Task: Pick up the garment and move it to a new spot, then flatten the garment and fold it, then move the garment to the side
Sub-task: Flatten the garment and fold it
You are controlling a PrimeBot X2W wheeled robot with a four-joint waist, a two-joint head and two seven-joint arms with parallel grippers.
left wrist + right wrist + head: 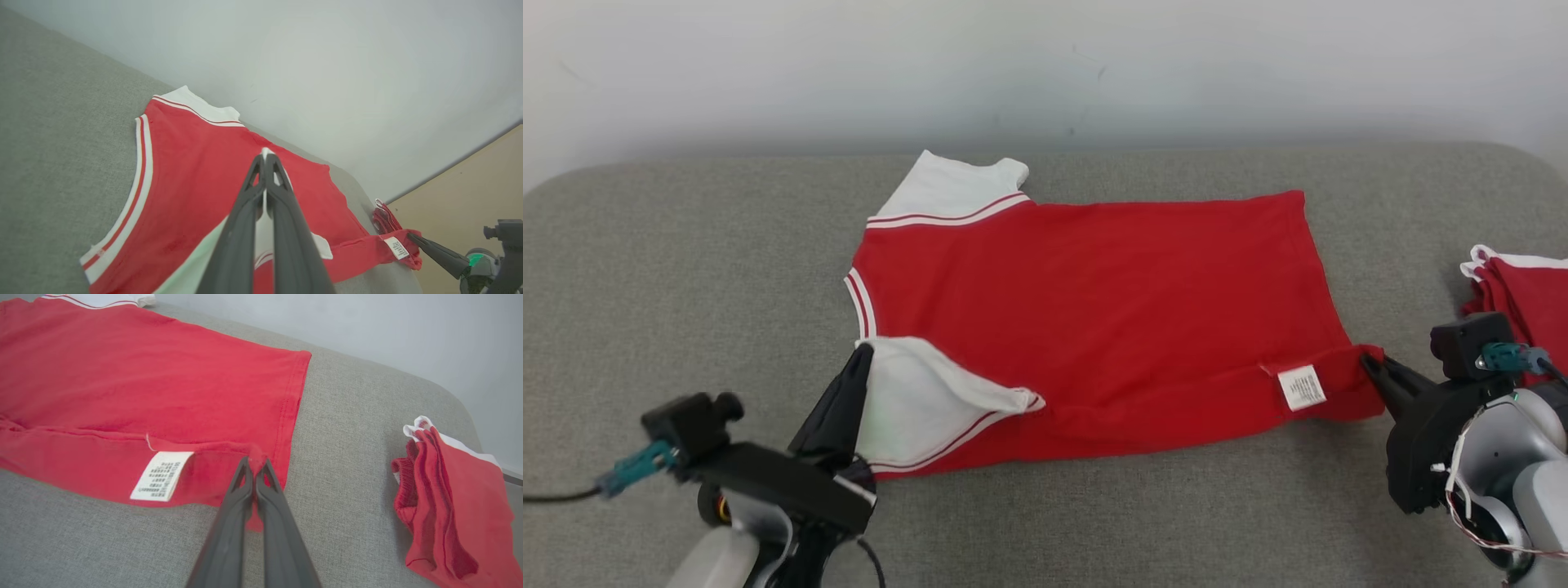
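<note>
Fold in hand! The red shirt (1094,286) lies spread mid-surface (686,245), near edge lifted. Left gripper (863,351) is clamped on the white sleeve (923,400); right gripper (1369,359) pinches the hem corner (1343,380). Next, likely: both carry that edge evenly toward the far edge.

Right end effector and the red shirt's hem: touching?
Touching. Right wrist view: the right end effector is shut on the red shirt at its hem corner, with red fabric pinched between the jaws.
</note>
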